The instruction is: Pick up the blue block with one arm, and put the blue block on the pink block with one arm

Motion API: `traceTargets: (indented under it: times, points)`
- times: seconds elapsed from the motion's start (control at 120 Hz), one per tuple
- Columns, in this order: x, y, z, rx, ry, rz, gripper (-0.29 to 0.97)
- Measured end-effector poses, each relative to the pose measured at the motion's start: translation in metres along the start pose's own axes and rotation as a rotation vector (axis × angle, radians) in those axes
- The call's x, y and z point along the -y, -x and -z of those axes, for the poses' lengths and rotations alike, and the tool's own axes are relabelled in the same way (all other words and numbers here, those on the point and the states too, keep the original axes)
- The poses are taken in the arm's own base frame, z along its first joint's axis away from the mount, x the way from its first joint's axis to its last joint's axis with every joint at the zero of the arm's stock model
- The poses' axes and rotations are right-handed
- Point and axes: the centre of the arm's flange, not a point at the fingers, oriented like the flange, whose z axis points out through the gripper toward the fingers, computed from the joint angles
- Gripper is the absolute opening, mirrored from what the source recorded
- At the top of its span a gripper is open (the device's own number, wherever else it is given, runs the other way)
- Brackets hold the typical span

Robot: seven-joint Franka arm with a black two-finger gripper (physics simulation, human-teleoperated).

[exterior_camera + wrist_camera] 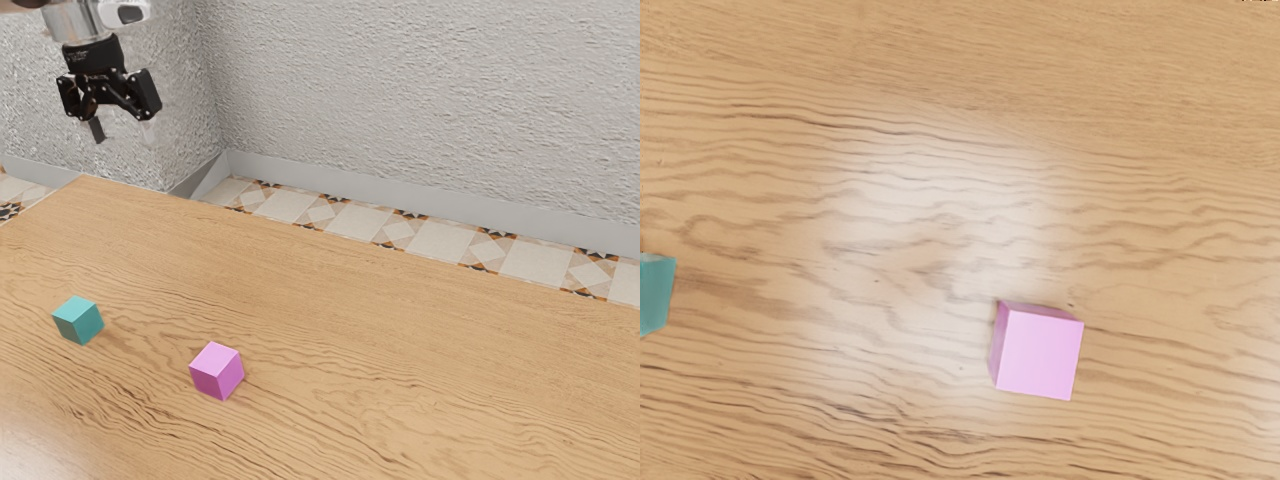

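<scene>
**A:** Start with the exterior view. How much room is there?

**B:** Plenty. The light-brown wooden tabletop [400, 330] runs wide and bare towards the exterior view's right. Its far edge meets a strip of patterned floor tiles [440, 240], with a grey textured wall [400, 90] behind.

**A:** And the hand?

**B:** The black two-finger hand [122, 128] hangs high at the upper left, well above the wood. Its fingers are spread apart and grip nothing.

**A:** Where is the thing to be lifted?

**B:** The blue-green cubic block [78, 319] sits flat on the tabletop at the exterior view's left, well below the hand. The pink cubic block [217, 370] rests to its right and a little nearer the camera. The two are apart, with bare wood between them, and nothing stands in the way of either.

**A:** Now the wrist view.

**B:** It looks straight down on the tabletop [940, 150], with a pale glare across the grain. The pink cubic block [1037, 350] appears whole, its top face and one side showing. The blue-green cubic block [654, 292] is cut off at the frame's edge, well apart from the pink one. The side camera adds the wall, floor and table edge.
</scene>
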Motion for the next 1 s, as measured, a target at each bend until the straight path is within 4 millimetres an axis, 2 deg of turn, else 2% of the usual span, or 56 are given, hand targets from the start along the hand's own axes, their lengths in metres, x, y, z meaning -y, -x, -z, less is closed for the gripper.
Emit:
traceTargets:
  times: [0.217, 0.233, 0.275, 0.292, 0.325, 0.358, 0.392, 0.408, 0.425, 0.458, 0.492, 0.525, 0.592, 0.642, 0.717, 0.775, 0.85, 1.0]
  points:
    - [0.028, -0.003, 0.005, -0.011, -0.002, 0.021, 0.68]
    - [0.029, 0.001, 0.024, -0.044, -0.005, 0.019, 0.68]
    - [0.029, 0.025, 0.096, -0.179, -0.018, 0.009, 0.68]
    - [0.029, 0.035, 0.118, -0.220, -0.027, 0.004, 0.68]
    - [0.031, 0.048, 0.143, -0.263, -0.050, -0.007, 0.68]
    - [0.031, 0.050, 0.146, -0.258, -0.065, -0.024, 0.68]
    - [0.032, 0.028, 0.122, -0.195, -0.062, -0.047, 0.68]
    - [0.032, 0.012, 0.104, -0.155, -0.067, -0.060, 0.68]
    - [0.027, -0.010, 0.078, -0.100, -0.071, -0.082, 0.68]
    - [-0.005, -0.047, 0.024, 0.005, -0.082, -0.158, 0.68]
    - [-0.037, -0.075, -0.028, 0.099, -0.099, -0.224, 0.68]
    - [-0.045, -0.094, -0.071, 0.176, -0.112, -0.248, 0.68]
    - [-0.045, -0.116, -0.130, 0.284, -0.124, -0.272, 0.68]
    - [-0.041, -0.125, -0.160, 0.332, -0.124, -0.283, 0.68]
    - [-0.028, -0.134, -0.191, 0.379, -0.118, -0.280, 0.68]
    - [-0.010, -0.139, -0.217, 0.420, -0.110, -0.266, 0.68]
    - [0.014, -0.141, -0.243, 0.463, -0.103, -0.247, 0.68]
    - [0.037, -0.145, -0.291, 0.541, -0.138, -0.248, 0.68]
